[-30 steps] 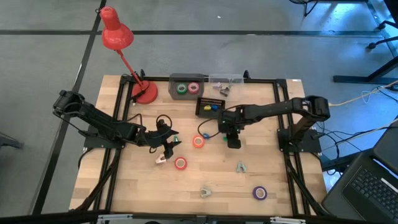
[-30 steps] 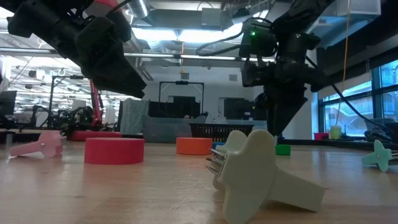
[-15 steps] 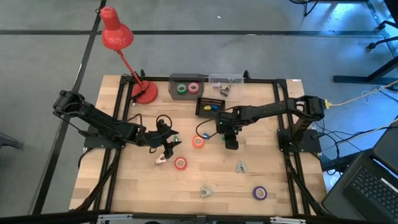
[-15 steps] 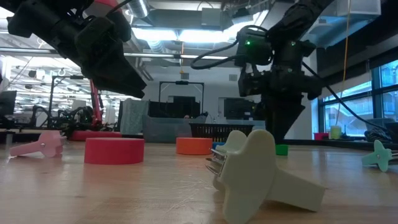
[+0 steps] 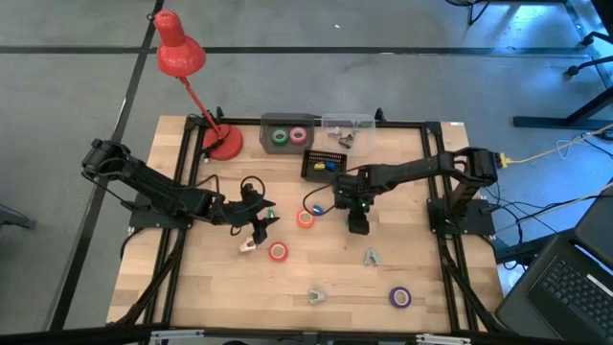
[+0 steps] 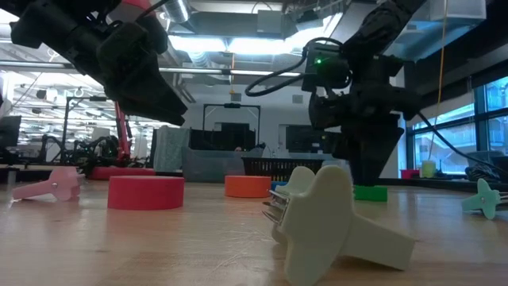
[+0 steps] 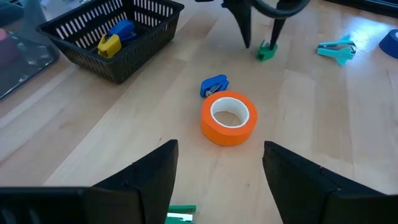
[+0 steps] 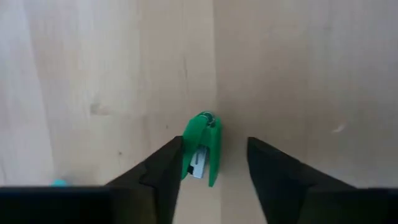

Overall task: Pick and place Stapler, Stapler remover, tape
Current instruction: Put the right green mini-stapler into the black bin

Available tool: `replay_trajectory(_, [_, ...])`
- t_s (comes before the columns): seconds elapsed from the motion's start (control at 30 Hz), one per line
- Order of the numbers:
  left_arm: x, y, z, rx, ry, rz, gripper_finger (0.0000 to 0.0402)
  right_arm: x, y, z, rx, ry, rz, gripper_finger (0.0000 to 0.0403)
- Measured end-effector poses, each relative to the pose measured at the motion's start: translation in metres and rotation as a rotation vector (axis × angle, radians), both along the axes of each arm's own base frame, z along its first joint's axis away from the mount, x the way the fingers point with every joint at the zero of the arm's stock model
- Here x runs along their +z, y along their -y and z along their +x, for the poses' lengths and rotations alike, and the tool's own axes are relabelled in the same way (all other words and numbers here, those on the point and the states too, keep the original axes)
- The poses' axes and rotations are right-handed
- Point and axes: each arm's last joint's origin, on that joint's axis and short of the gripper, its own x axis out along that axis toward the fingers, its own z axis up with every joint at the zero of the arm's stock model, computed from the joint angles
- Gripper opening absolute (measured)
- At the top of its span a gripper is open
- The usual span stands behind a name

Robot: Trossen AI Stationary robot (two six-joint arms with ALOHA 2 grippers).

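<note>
One green stapler (image 8: 201,149) mid-bench, nearer the far edge | right gripper (image 8: 209,163) spread open, straddling it from above | likely light, rigid, slick plastic: pinch its long flat sides | left gripper (image 7: 219,174) open beside orange tape (image 7: 228,117)

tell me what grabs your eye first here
The right gripper hangs open right over a small green stapler at mid-table. Beside it an orange tape roll sits in front of the open left gripper, and a red lamp stands at the far-left corner.
</note>
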Motion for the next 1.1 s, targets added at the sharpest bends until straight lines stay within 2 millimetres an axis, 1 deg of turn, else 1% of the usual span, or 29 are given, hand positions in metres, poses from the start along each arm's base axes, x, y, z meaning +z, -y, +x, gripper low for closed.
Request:
replay_trajectory(0.17, [0.0,0.0,0.0,-0.003,0.0,-0.002,0.0226,-0.001,0.001,0.0,-0.009,-0.009,-0.004,0.0247])
replay_trajectory(0.3, [0.0,0.0,0.0,-0.003,-0.001,-0.002,0.0226,-0.001,0.0,-0.001,-0.021,-0.018,0.02,0.0269])
replay_trajectory(0.4, [0.0,0.0,0.0,-0.002,0.0,-0.002,0.0226,0.0,0.0,-0.001,-0.023,-0.032,0.044,0.0268])
replay_trajectory(0.6, [0.0,0.0,0.0,-0.004,-0.001,-0.005,0.0226,0.002,-0.003,-0.001,-0.009,-0.028,0.138,0.025])
replay_trajectory(0.7, [0.0,0.0,0.0,-0.005,-0.001,-0.005,0.0226,0.002,-0.007,-0.001,-0.018,-0.035,0.14,0.0243])
replay_trajectory(0.8, [0.0,0.0,0.0,-0.005,-0.001,-0.006,0.0226,-0.002,-0.015,-0.002,-0.001,-0.039,0.096,0.0241])
replay_trajectory(1.0, [0.0,0.0,0.0,-0.006,-0.001,-0.004,0.0226,-0.008,-0.03,-0.006,0.001,-0.031,-0.065,0.024])
replay_trajectory(1.1, [0.0,0.0,0.0,-0.006,-0.001,-0.005,0.0226,-0.008,-0.033,-0.006,-0.031,-0.035,-0.122,0.0222])
